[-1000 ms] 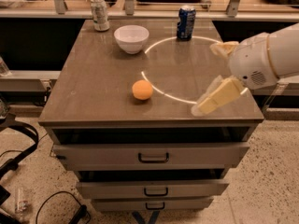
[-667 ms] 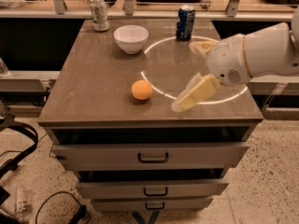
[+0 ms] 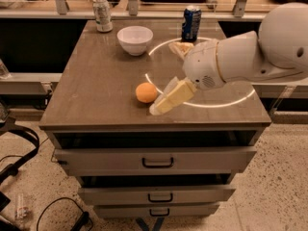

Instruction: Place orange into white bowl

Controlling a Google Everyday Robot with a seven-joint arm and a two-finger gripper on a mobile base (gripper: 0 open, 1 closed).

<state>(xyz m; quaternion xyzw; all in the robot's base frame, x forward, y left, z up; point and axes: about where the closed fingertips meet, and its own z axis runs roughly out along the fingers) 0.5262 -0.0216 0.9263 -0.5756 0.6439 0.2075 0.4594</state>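
The orange (image 3: 146, 92) lies on the brown cabinet top (image 3: 96, 81), near the front middle. The white bowl (image 3: 134, 39) stands empty at the back, left of centre, well behind the orange. My gripper (image 3: 163, 78) comes in from the right on a large white arm (image 3: 260, 52). It is open. Its near cream finger (image 3: 169, 100) is still well above the top, higher than the orange and not close to touching it. The far finger (image 3: 180, 47) is behind, near the blue can. The gripper holds nothing.
A blue can (image 3: 191, 23) stands at the back, right of the bowl. A silver-green can (image 3: 102, 14) stands at the back left corner. A bright ring of light (image 3: 159, 47) lies on the top. Drawers (image 3: 156, 160) are below the front edge.
My gripper and arm have moved left across the top towards the orange. The near finger is now nearer to it, but still higher up. The orange and bowl have not moved.
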